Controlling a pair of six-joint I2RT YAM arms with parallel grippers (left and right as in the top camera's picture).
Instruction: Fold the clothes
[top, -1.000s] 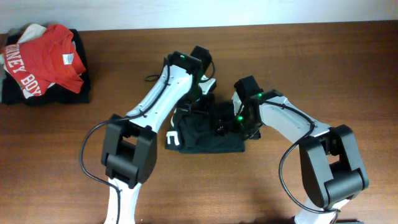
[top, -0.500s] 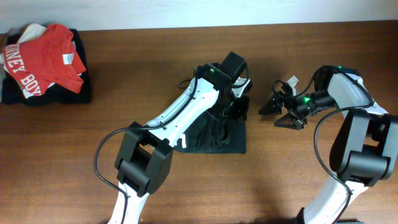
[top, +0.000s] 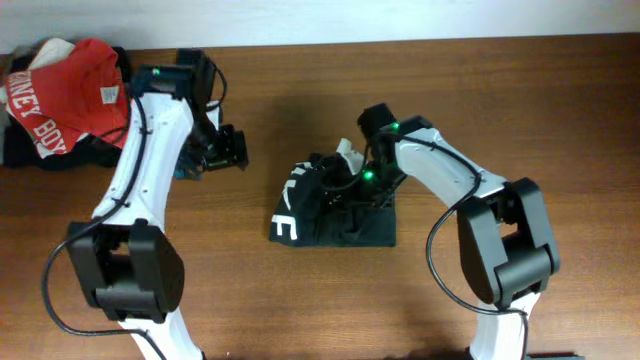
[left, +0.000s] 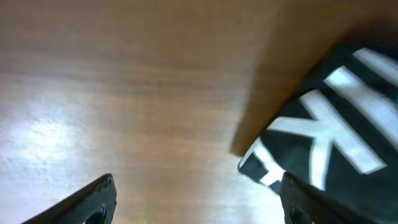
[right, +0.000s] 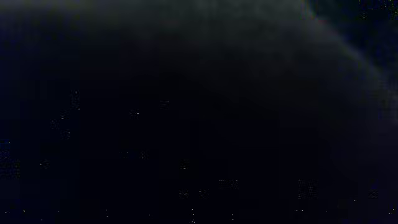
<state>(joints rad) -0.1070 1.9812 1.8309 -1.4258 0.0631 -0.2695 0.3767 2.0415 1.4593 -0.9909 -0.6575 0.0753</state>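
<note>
Lying mid-table, overhead: one black shirt (top: 340, 215), soft, crumpled into a rough rectangle, white block letters at its left edge. Right gripper (top: 352, 183) sunk in its folds; grip indeterminate. Left gripper (top: 215, 150) over the wood table (top: 450, 300), apart from it. One red shirt (top: 75, 85) far left. Left wrist: jaws spread wide, empty. Right wrist: only dark fabric.

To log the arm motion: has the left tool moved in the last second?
Yes. Seen from overhead, the left tool went from above the black shirt sideways toward the red shirt.
</note>
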